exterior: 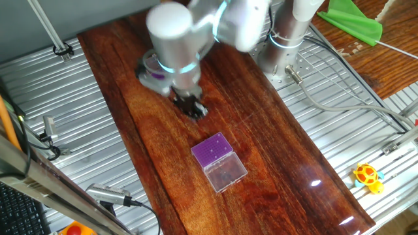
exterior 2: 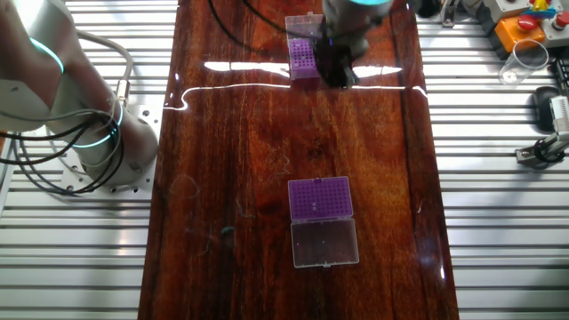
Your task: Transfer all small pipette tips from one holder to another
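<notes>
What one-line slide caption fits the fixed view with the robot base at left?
Gripper beside the far purple tip box; a second open box waits mid-table.

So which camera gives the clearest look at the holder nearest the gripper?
The other fixed view: the far holder shows its purple insert and clear lid, with the gripper right beside it. In one fixed view the arm covers most of that holder; only a purple edge shows. The tips are too small to tell in either view.
</notes>
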Robot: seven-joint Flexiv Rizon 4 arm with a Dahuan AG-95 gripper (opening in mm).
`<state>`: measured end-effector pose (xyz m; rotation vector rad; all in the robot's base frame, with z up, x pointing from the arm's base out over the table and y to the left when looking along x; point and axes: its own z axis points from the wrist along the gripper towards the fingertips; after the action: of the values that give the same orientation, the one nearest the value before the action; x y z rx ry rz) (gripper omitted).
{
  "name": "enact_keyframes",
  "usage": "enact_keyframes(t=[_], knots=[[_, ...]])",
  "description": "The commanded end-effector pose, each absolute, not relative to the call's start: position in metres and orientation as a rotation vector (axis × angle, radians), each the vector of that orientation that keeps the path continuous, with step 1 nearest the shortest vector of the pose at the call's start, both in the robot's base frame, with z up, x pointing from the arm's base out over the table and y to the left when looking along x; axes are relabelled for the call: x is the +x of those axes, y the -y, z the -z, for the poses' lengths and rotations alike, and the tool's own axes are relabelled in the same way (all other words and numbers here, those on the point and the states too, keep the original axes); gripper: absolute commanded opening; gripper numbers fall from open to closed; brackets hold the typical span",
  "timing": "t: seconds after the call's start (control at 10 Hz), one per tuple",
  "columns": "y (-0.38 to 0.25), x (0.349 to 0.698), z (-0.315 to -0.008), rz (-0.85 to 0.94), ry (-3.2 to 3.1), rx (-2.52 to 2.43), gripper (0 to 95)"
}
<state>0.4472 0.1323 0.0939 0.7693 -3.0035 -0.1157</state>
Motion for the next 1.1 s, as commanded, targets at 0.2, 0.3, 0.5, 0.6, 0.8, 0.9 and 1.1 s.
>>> enact_keyframes(t=[0.2,0.3,0.5,0.6,0.8,0.9,1.1], knots=[[-0.152,0.449,-0.091,0.093,3.001,0.779,0.0],[-0.152,0.449,-0.091,0.099,2.984,0.817,0.0],[-0.152,0.449,-0.091,0.119,2.937,0.952,0.0],[-0.157,0.447,-0.091,0.126,2.950,0.932,0.0],[-0.191,0.439,-0.087,0.131,2.988,0.874,19.0],[-0.207,0.435,-0.085,0.135,3.009,0.846,19.0],[-0.223,0.427,-0.082,0.130,3.027,0.807,19.0]])
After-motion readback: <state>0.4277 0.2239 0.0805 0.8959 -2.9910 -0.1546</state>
